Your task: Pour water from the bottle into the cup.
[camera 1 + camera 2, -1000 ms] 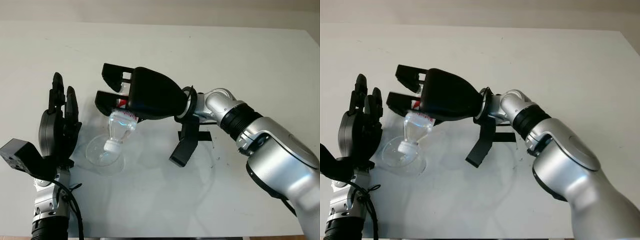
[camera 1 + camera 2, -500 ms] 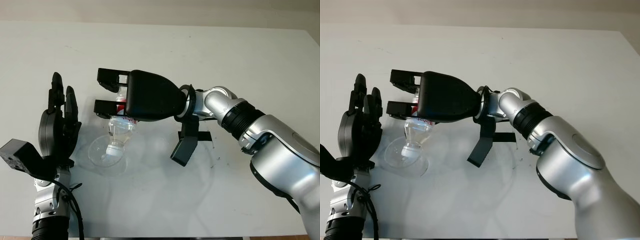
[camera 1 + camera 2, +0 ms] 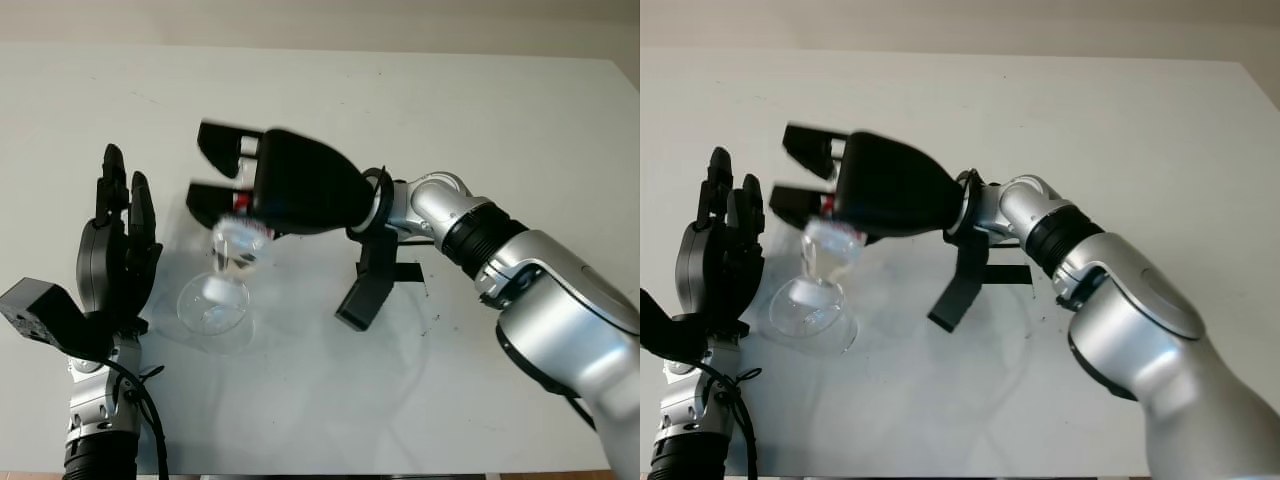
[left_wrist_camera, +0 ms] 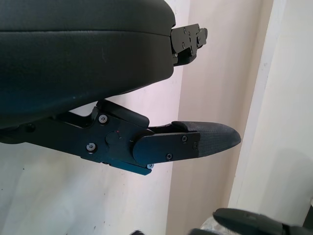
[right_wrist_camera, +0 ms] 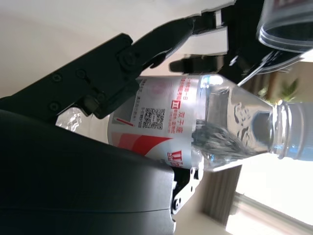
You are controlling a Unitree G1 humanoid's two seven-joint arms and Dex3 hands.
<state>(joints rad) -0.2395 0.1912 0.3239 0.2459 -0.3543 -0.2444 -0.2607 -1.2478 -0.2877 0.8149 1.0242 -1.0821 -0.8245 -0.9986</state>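
Surface: white table (image 3: 520, 120) under a pale far wall, bare apart from the task's things.
Left eye view: the right hand (image 3: 285, 185) is clamped round the bottle (image 3: 236, 243), which hangs tilted mouth-down over the clear cup (image 3: 212, 305) at the near left of the table. The mouth sits just above the cup's rim.
Right eye view: the left hand (image 3: 718, 255) is upright just left of the cup, open and holding nothing. A black camera mount sticks out from the right wrist to the right of the cup.
Left wrist view: the left hand's fingers (image 4: 195, 142) reach across with nothing between them; pale wall behind.
Right wrist view: the bottle's red-and-white label (image 5: 164, 117) lies against the fingers, water pooled toward the capped neck (image 5: 288, 132); the cup's rim (image 5: 283, 29) is near.
Risk: the light cup stands unsupported, so a nudge from the bottle mouth could tip it; a mouth drifting off-centre would spill onto the table once uncapped.
In the way: the left hand stands close beside the cup, and the camera mount is near.
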